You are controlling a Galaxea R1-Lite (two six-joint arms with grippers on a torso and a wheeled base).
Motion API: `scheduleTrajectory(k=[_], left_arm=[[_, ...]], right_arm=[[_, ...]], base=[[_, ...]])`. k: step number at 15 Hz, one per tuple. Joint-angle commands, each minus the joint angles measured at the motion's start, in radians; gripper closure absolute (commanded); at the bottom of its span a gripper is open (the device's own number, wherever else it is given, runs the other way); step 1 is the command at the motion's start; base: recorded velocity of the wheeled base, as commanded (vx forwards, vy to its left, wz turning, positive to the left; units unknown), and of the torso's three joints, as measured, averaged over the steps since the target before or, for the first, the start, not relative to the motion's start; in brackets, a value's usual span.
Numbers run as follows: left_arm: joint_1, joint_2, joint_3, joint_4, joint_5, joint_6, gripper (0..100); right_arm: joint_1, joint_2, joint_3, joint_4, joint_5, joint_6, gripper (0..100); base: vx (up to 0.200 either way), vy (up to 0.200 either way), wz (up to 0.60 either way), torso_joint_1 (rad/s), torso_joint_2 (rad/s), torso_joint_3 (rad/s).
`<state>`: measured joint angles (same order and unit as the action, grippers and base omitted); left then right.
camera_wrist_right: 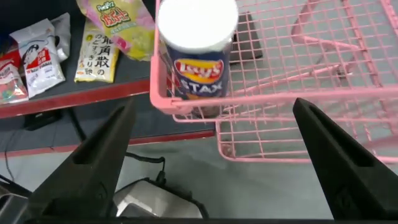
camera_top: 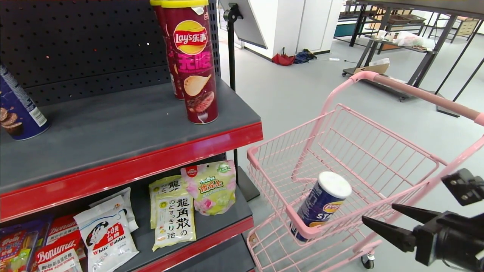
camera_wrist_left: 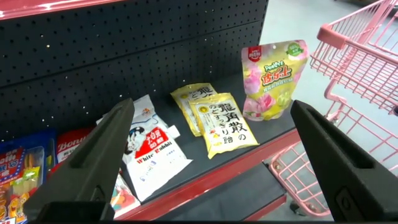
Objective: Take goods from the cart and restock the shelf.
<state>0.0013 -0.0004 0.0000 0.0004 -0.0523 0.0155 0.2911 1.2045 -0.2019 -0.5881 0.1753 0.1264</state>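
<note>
- Right gripper (camera_top: 378,213) sits beside the pink cart (camera_top: 416,93), fingers wide apart, empty.
- Blue can (camera_top: 321,204) sits inside the cart.
- Left gripper (camera_wrist_left: 212,104) fingers spread too, empty, facing snack bags (camera_wrist_left: 224,124).

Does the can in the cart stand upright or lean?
Leaning: the can tilts against a corner of the cart, lid up.

Cart rim (camera_top: 302,229) (pink wire) stands before the can (camera_top: 324,206).

Pale grey floor (camera_top: 295,94), white cabinets (camera_top: 302,22), black-framed tables (camera_top: 435,5) along the far side
</note>
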Motion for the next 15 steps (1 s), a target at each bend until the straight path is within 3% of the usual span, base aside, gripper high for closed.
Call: scheduleTrajectory(k=[1, 9, 15], left_arm=[[0.000, 0.000, 0.000, 0.000, 0.000, 0.000, 0], [0.000, 0.000, 0.000, 0.001, 0.000, 0.000, 0], [0.000, 0.000, 0.000, 0.000, 0.000, 0.000, 0]], right_arm=[[0.003, 0.208, -0.053, -0.068, 0.033, 0.001, 0], [0.014, 0.354, -0.154, -0.073, 0.050, -0.001, 0], [0.074, 0.446, -0.211, -0.081, 0.050, 0.001, 0]], base=[[0.000, 0.000, 0.00, 0.000, 0.00, 0.000], [0.000, 0.000, 0.00, 0.000, 0.00, 0.000], [0.000, 0.000, 0.00, 0.000, 0.00, 0.000]])
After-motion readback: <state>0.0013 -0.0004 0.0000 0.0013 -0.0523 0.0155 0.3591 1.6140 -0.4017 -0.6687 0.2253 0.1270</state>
